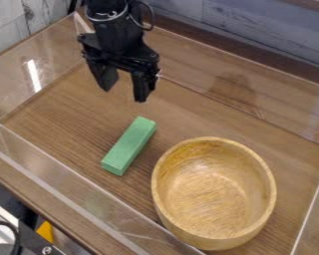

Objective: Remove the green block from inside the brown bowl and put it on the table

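Note:
The green block (129,145) lies flat on the table (242,95), just left of the brown bowl (214,191). Nothing is inside the bowl; only its bare wooden bottom shows. My black gripper (119,82) hangs above the table up and to the left of the block, pointing down. Its jaws stand open with nothing between them, and it is well apart from both block and bowl.
Clear acrylic walls (43,194) border the table on the near, left and right sides. A pale plank wall (255,25) runs along the back.

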`<state>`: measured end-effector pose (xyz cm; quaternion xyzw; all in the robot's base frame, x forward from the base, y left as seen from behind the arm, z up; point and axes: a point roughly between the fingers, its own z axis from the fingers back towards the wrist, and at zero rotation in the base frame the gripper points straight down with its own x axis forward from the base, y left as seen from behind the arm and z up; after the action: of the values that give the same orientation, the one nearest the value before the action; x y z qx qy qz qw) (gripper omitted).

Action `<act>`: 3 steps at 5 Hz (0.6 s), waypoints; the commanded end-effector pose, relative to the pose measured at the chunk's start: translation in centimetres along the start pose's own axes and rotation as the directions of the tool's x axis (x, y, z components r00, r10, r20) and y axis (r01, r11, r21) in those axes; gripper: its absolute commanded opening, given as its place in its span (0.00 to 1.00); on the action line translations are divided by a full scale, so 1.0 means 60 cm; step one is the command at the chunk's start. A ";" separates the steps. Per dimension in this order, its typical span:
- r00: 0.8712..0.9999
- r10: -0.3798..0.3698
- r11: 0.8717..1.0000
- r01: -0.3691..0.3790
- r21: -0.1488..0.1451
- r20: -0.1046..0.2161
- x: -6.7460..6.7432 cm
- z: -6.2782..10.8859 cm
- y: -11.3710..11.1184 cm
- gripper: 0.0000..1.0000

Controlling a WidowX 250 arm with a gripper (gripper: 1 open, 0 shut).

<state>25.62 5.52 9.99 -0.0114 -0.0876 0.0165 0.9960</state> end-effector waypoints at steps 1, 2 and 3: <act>0.999 -0.015 1.000 0.014 0.018 0.050 0.022 0.017 0.003 1.00; 0.998 -0.020 1.000 0.019 0.019 0.057 0.025 0.011 0.010 1.00; 0.998 -0.025 1.000 0.023 0.020 0.064 0.028 0.007 0.018 1.00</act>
<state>26.45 6.31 9.55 -0.0071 -0.0978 0.0080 0.9952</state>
